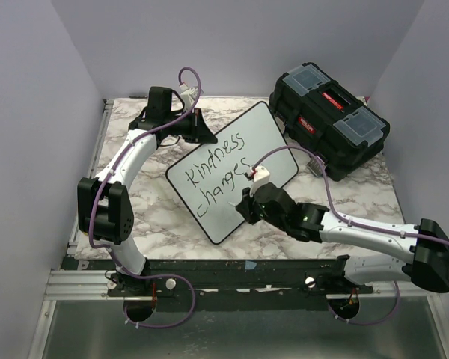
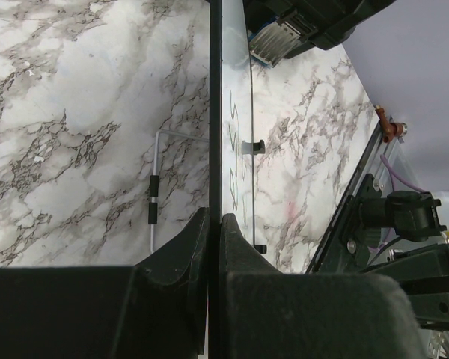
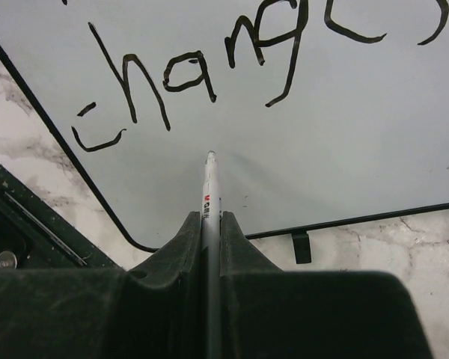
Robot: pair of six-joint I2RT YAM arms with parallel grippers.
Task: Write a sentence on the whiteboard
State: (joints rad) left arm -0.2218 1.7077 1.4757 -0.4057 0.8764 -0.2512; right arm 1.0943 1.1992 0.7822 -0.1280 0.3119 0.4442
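Marker point(image 3: 207, 187), clenched in my right hand point(image 3: 209, 221), aims its long axis at the bare strip of whiteboard point(image 3: 344, 142) just below the lettering point(image 3: 188, 75), which I judge needs its last word there, while my left hand point(image 2: 214, 224) clamps the board's edge over the tabletop point(image 1: 146, 217).

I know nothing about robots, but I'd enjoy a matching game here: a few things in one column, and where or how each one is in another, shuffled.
Things:
1. whiteboard
2. marker
3. toolbox
4. lettering

States:
A. black, at the far right of the table
B. gripped between the right fingers
C. black strokes reading "kindness changes"
D. edge pinched by the left fingers

Pairs: 1-D, 2-B, 3-A, 4-C.
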